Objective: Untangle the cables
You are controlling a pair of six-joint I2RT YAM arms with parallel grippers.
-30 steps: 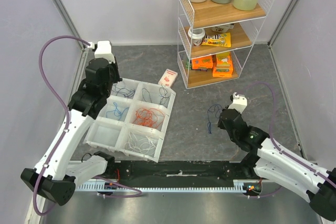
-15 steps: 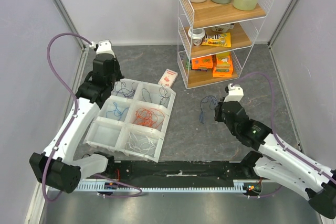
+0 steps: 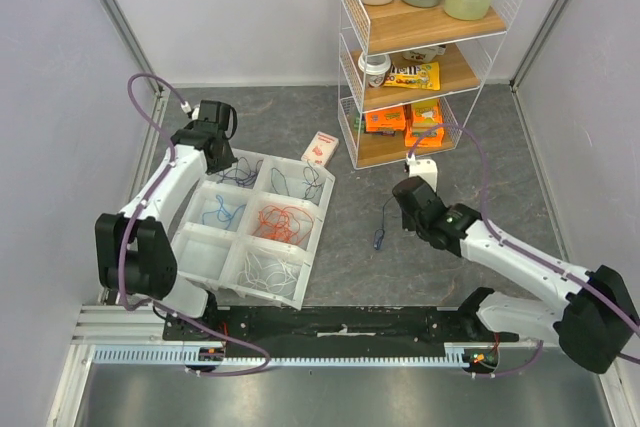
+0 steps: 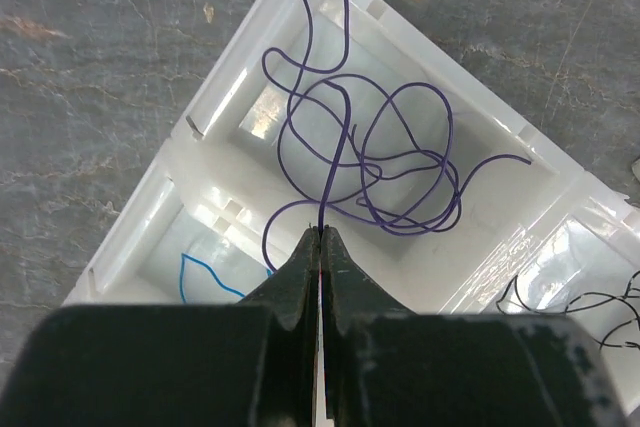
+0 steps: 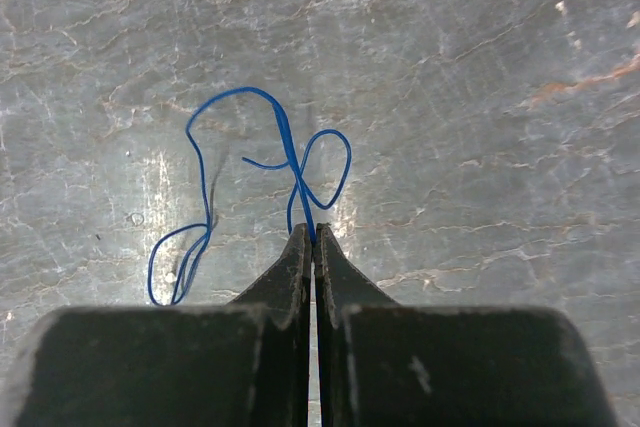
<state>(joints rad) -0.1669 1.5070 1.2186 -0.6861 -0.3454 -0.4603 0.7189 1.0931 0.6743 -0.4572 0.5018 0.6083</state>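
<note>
One purple cable (image 4: 330, 172) in tray (image 4: 225, 72) corner compartment

From above and behind the arms, the top view takes in the whole desk (image 3: 360, 147). Close up, the left wrist view looks down past the left gripper (image 4: 321, 235) at the tray's (image 4: 232, 65) purple cable (image 4: 334, 177), the right past the right gripper (image 5: 308, 235) at the blue cable (image 5: 296, 172); both spots show from above.

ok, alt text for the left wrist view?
The left gripper is shut on a purple cable whose loops spread over the corner compartment of a white divided tray on a grey marbled table. A blue cable shows in the next compartment, dark cables at the right edge.
</note>
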